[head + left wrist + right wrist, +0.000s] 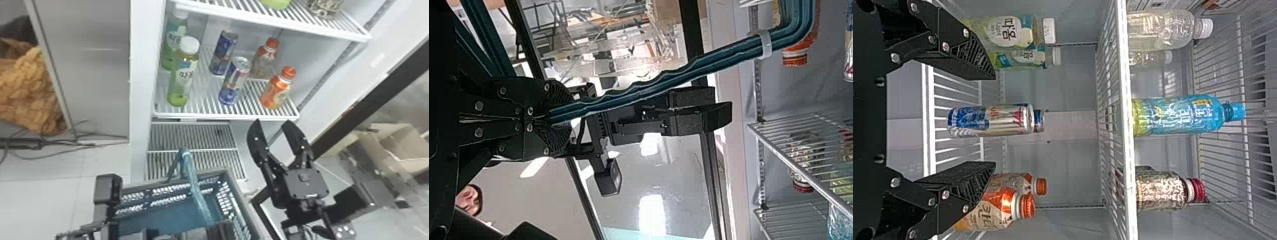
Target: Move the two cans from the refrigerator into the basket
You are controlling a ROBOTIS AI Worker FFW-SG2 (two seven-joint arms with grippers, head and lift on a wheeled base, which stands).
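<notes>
Wide apart, the fingers of the right claw [273, 121] are holding nothing; they are waiting just outside the shelf [223, 116], probably so that an upright can is able to fit between them. Left claw [561, 120] is clenching the handle [194, 185], I think to give the basket [239, 198] a steady place near the shelf.

By the head view, the front can [234, 81] is standing between ten and eleven o'clock from the right claw, and the back can [224, 52] is standing at eleven o'clock from the front one. The front can is partly covering the other in the right wrist view, so it is seeming the sensible first pick.

For moving, the green bottle [182, 79] is bordering this can at nine o'clock, the orange bottle [277, 89] at three, the clear bottle [263, 60] near two. Fingers are needing to go in level, over the shelf lip and under the upper shelf [271, 20]. The basket's mouth is opening between seven and eight o'clock from the right claw.
</notes>
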